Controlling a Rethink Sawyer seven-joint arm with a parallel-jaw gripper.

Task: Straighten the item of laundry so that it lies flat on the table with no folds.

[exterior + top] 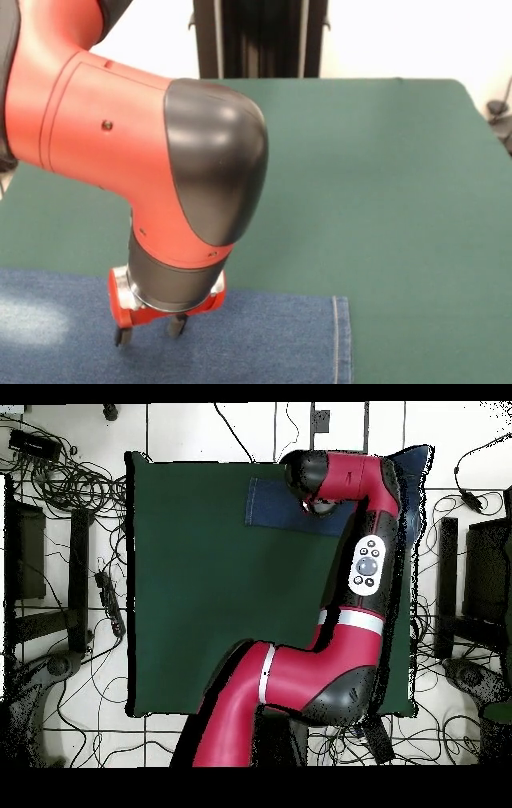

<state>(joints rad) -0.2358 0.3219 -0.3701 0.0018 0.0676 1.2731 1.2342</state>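
The blue denim jeans lie along the near edge of the green table. A stitched hem is at their right end and a pale faded patch at the left. My gripper points straight down over the denim with its two fingertips apart, at or just above the cloth, holding nothing. In the overhead view the jeans lie at the table's far edge, partly under my arm, which hides the gripper. The table is far wider than the jeans.
My red and black elbow fills the upper left of the front view. The black pedestal stands behind the table's far edge. Cables and dark equipment lie on the floor around the table.
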